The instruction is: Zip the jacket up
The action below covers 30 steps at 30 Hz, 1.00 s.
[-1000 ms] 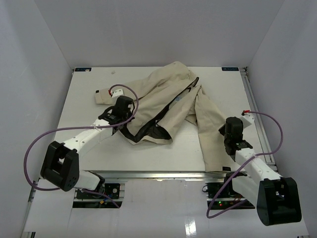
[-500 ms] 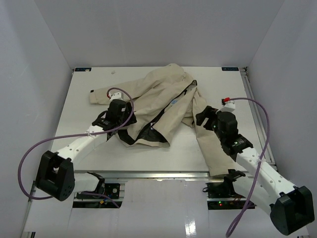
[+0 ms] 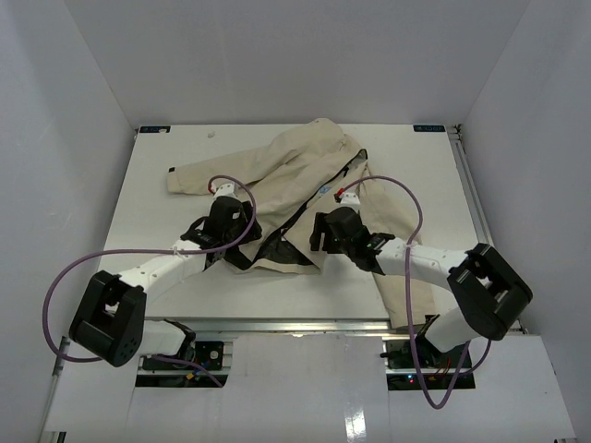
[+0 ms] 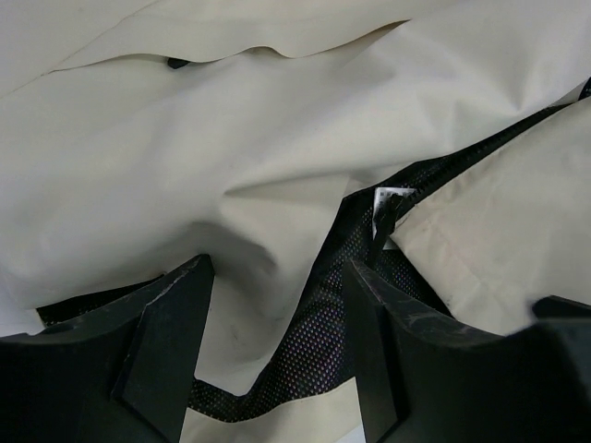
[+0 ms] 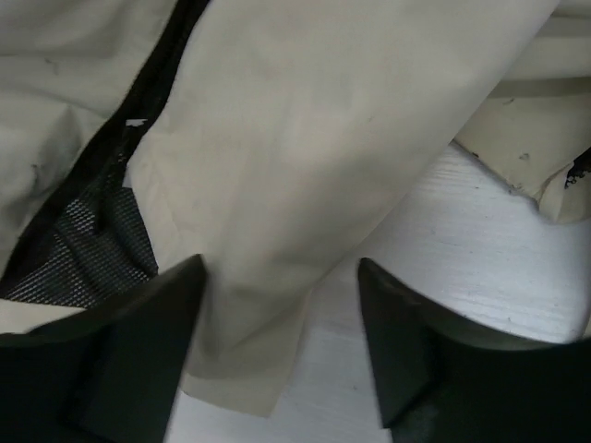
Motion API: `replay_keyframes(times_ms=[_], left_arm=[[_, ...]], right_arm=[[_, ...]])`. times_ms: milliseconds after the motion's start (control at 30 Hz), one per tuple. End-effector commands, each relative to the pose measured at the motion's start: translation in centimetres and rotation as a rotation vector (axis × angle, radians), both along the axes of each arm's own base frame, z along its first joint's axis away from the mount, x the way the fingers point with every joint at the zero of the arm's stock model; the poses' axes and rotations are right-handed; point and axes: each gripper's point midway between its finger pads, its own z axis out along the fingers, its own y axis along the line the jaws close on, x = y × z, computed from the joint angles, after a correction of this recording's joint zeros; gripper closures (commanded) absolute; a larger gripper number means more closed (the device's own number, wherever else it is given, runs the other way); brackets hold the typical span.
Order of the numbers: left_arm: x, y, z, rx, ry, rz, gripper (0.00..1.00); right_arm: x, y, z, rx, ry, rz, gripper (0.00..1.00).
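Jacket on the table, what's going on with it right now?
Both arms are working over the jacket, which lies spread on the table and is not yet zipped: the front gapes and the black mesh lining shows. The left gripper hangs open just above the lower front by that lining. The right gripper is open above the other front panel's bottom edge. Neither holds any fabric.

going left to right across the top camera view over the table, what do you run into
jacket's sleeve cuff → left gripper, jaws open → black mesh lining → right gripper, jaws open → jacket's other sleeve → right arm's black elbow
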Motion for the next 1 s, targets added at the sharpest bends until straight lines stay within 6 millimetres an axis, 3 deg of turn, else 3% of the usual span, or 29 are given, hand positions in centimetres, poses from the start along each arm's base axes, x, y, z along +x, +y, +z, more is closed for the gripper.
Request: replay_keyframes(times_ms=[0,67,167,367,500,567,667,833,967], left_arm=[[0.4,-1.4,1.3,-0.058,-0.043,-0.043,0.32],[0.0,-1.8,1.8,-0.057,-0.059,-0.079,0.33],[-0.6,-3.5,3.5,-0.085,-0.1,-0.172,0.33],[-2.4,-9.7,6.3,-0.168,-0.175,-0.479,0.33],[-3.2,-13.4,6.3,-0.205,-0.169,-0.692,0.34],[-2.5,-14.5,6.1,-0.197,-0.163,-0.746,0.34],[-1.2,-15.6,4.3,-0.174,-0.117,-0.767,0.34],[0.0,-17.5,7.9,-0.222,-0.191,-0.815,0.35],[0.9,-15.5,11.4,-0.166,-0.241,-0.639,0.33]], right_arm=[[0.2,-2.7,-2.0,-0.058,-0.013,-0.126,0.4],[-0.6,-5.2,-2.8,-0.089,-0.03,-0.172,0.59],[-1.0,-7.4,-3.1,-0.111,-0.054,-0.183,0.7],[-1.7,-8.0,-2.2,-0.107,-0.096,-0.119,0.7],[-2.1,-8.4,-1.2,-0.084,-0.158,-0.093,0.7],[-2.4,-8.8,-1.0,-0.084,-0.178,-0.09,0.69],[-2.5,-8.9,-0.3,-0.07,-0.204,-0.08,0.67],[-2.8,-8.6,-0.4,-0.053,-0.209,-0.048,0.66],[-2.9,-8.5,-0.8,-0.055,-0.198,-0.038,0.66]])
